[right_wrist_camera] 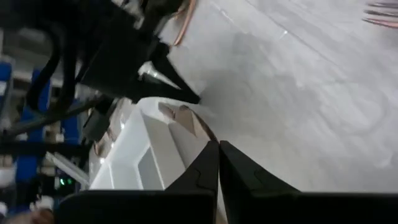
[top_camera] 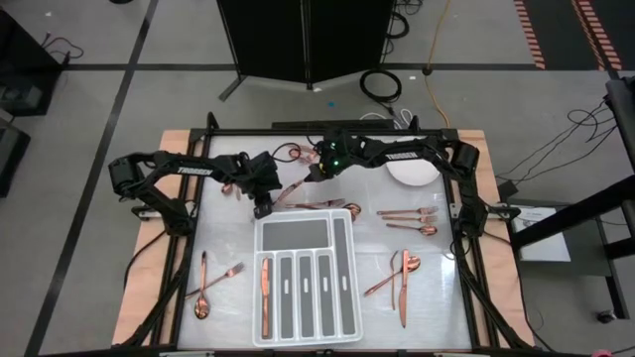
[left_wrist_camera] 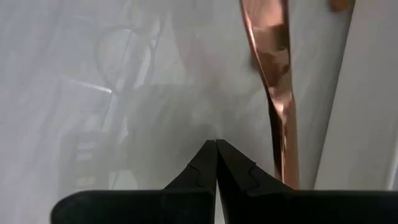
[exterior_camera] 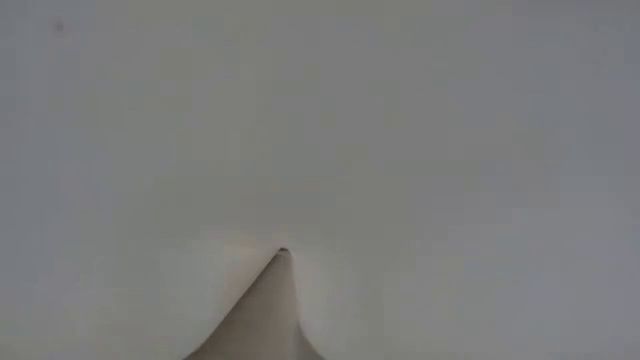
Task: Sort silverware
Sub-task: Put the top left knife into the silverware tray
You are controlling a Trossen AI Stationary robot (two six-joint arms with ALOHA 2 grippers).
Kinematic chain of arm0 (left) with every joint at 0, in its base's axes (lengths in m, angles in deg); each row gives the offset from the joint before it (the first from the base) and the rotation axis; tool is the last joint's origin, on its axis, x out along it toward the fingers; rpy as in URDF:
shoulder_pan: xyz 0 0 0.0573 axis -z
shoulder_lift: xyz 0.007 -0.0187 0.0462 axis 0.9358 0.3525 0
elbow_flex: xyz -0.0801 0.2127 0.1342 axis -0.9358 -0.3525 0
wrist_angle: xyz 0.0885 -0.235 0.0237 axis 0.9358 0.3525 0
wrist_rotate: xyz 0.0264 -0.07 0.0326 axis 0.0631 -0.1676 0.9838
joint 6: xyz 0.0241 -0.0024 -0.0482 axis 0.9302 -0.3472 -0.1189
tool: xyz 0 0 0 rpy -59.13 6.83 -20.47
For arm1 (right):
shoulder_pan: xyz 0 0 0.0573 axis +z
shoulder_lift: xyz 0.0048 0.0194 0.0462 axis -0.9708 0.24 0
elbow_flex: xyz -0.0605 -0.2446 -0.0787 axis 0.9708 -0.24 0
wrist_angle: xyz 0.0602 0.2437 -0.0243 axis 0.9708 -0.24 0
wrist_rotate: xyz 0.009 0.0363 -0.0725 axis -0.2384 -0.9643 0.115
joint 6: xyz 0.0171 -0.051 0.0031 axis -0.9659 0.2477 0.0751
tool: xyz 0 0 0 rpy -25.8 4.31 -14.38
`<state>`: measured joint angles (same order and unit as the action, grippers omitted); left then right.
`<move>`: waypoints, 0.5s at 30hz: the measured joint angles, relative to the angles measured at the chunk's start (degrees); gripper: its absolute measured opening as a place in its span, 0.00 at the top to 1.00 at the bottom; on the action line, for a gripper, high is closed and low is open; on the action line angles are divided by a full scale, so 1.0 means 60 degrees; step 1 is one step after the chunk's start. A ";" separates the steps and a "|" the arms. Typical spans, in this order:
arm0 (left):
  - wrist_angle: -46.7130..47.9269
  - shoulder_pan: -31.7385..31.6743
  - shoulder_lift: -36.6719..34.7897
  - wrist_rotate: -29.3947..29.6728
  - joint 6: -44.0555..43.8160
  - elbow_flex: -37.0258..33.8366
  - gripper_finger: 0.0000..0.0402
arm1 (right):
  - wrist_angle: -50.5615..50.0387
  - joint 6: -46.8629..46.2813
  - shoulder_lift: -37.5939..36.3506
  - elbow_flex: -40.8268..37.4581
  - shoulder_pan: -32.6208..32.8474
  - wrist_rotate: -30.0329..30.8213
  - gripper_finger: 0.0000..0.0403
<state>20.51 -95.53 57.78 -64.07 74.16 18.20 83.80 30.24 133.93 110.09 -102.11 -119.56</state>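
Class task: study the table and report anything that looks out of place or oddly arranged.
Most silverware lies loose on the table around the white tray in scattered clusters, some crossed over each other, like the pieces at. Only one knife sits in a tray slot; the other slots look unfilled.

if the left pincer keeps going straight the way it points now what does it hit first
Probably the bare table surface: the left pincer, shut and empty, aims at it. A copper utensil lies just beside that line, near the white tray; depth is unclear.
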 joint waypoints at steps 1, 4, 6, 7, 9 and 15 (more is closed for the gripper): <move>-0.0142 -0.0020 0.0007 -0.0097 -0.0076 0.0040 0.97 | 0.0062 0.0278 -0.0011 0.0000 0.0000 -0.0118 1.00; -0.0129 -0.0157 -0.0004 -0.0490 -0.0143 0.0162 0.93 | 0.0008 0.0994 -0.0193 -0.0004 -0.0007 -0.0160 1.00; -0.0023 -0.0301 -0.0004 -0.0640 -0.0152 0.0253 0.90 | 0.0031 0.1228 -0.0345 -0.0004 -0.0009 -0.0150 1.00; 0.0051 -0.0380 -0.0026 -0.0642 -0.0152 0.0325 0.88 | -0.0040 0.1340 -0.0409 -0.0004 -0.0015 -0.0151 1.00; 0.0128 -0.0571 -0.0060 -0.0632 -0.0152 0.0429 0.86 | -0.0174 0.1555 -0.0506 -0.0004 -0.0015 -0.0141 1.00; 0.0237 -0.1270 -0.0464 -0.0119 -0.0585 0.0577 0.83 | -0.0293 0.1875 -0.0618 -0.0004 -0.0016 -0.0158 1.00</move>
<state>21.93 -103.16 55.00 -64.79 70.65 21.67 82.04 41.49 130.22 110.07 -102.21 -120.51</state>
